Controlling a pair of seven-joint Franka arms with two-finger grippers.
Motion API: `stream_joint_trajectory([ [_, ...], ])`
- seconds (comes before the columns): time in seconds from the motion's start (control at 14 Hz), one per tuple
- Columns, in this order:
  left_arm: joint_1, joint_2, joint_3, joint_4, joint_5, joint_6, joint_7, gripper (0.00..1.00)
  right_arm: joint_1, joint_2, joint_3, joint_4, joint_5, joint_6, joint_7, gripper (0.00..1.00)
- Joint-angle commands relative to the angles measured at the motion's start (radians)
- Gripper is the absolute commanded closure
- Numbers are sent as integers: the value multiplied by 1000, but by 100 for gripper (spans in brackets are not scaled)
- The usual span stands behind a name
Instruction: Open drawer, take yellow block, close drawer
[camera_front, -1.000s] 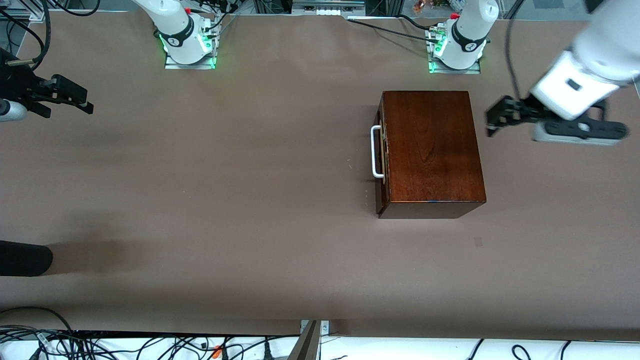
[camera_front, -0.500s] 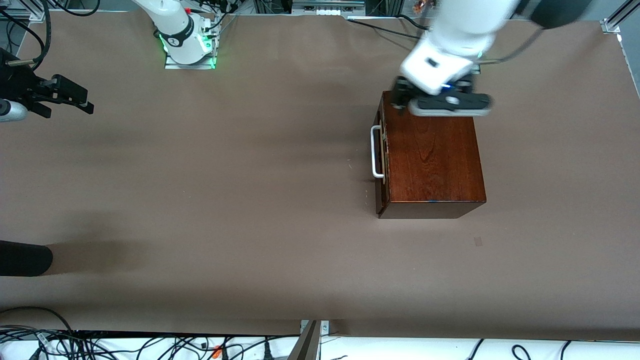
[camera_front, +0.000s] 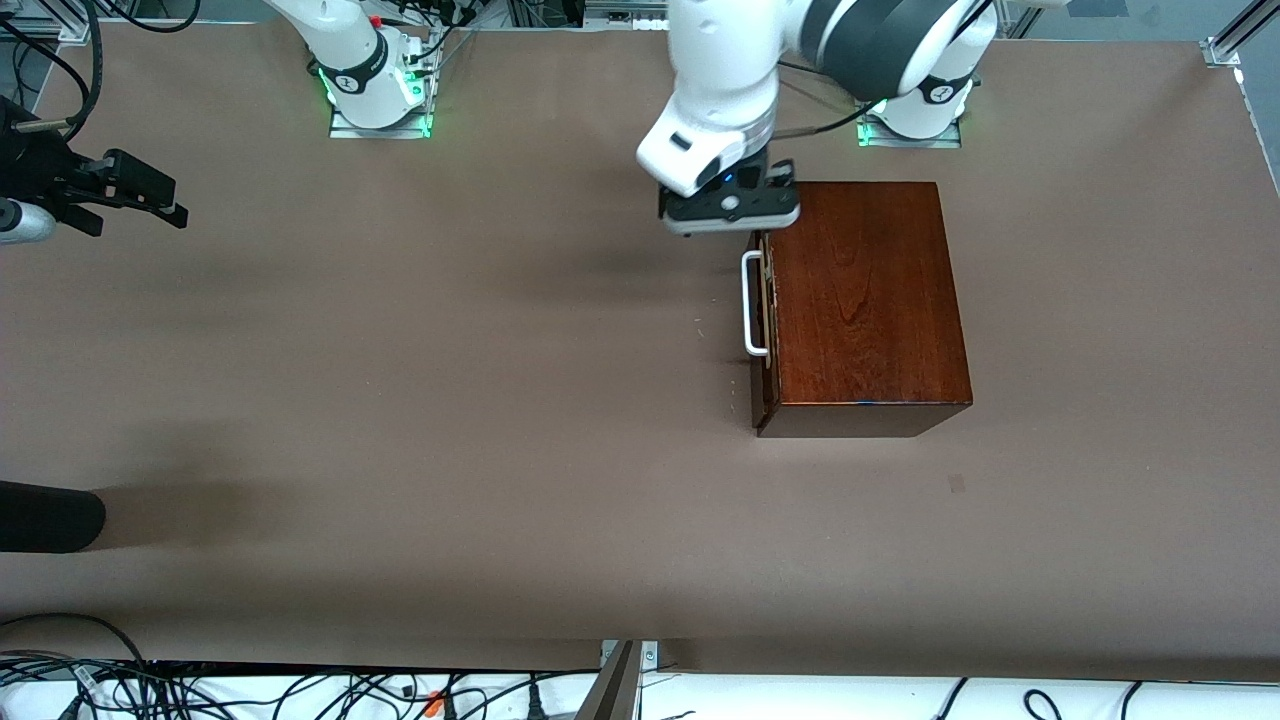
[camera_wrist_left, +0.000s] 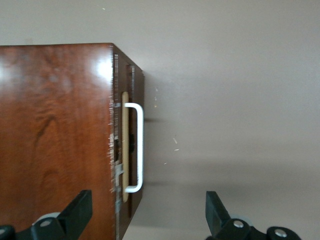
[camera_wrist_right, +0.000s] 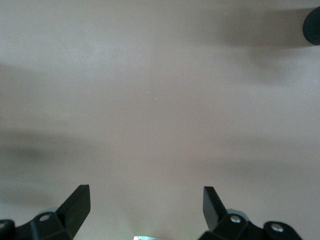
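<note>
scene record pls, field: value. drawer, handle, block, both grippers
drawer: shut, front faces the right arm's end of the table
handle: white bar, nothing gripping it
yellow block: not visible
left gripper: open, in the air over the box corner nearest the arm bases, at the handle end
right gripper: open, over bare table at the right arm's end, waiting
task stage: drawer not yet opened

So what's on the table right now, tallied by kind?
Wooden box with drawer shut: 1
White handle: 1
Yellow block: 0 visible
Total: 2
</note>
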Motion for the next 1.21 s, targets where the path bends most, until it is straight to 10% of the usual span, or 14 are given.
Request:
stream_joint_trajectory([
  [0.0, -8, 63, 8, 29, 50, 34, -9, 0, -8, 1, 4, 11, 18, -14, 3, 0],
  [1.14, -9, 194, 12, -128, 217, 163, -77, 0, -10, 4, 3, 11, 16, -3, 3, 0],
])
